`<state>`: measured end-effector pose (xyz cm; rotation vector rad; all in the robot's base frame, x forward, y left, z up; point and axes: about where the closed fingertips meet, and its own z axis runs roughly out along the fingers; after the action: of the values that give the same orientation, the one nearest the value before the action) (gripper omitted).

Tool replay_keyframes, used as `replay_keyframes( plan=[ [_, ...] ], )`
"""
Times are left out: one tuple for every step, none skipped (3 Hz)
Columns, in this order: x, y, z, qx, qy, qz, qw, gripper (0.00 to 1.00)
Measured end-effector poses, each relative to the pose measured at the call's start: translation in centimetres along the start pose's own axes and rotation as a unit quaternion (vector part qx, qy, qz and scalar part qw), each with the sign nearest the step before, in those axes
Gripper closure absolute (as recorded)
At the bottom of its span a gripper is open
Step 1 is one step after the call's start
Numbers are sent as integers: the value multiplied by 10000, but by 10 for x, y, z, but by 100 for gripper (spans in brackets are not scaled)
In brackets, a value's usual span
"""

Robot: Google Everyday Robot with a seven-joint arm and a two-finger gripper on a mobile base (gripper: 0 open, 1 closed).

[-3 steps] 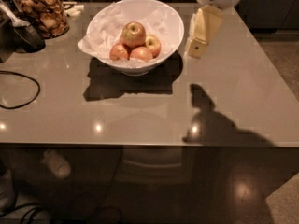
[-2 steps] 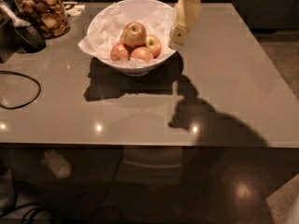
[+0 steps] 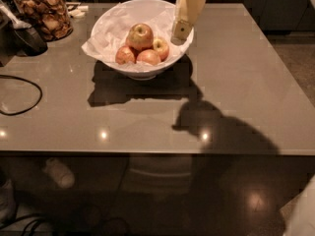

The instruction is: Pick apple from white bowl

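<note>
The white bowl (image 3: 110,21), deep, glossy and lined with crumpled white paper, stands at the back middle of the grey table. The apple (image 3: 141,36), the largest one, yellow-green with a red blush, lies on top of three smaller redder apples (image 3: 147,57). The gripper (image 3: 181,31) hangs down from the top edge of the camera view, cream-coloured, over the bowl's right rim. Its tip is just right of the apples and clear of them.
A glass jar of brown snacks (image 3: 43,13) stands at the back left. A dark object with a spoon-like handle (image 3: 25,35) lies beside it. A black cable (image 3: 19,95) loops over the table's left edge. The table's front edge (image 3: 147,154) runs across the middle.
The gripper has moved left, from beside the bowl's right side to over its right rim, closer to the apples. Bowl and apples have not moved.
</note>
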<state>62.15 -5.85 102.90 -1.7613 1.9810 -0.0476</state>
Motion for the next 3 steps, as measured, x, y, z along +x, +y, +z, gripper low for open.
replay_keyframes(
  plan=[
    [-18, -14, 8, 3, -184, 40, 9998, 0],
    [-43, -29, 21, -70, -281, -23, 9996, 0],
    [-62, -40, 30, -97, -365, -75, 9993, 0]
  ],
)
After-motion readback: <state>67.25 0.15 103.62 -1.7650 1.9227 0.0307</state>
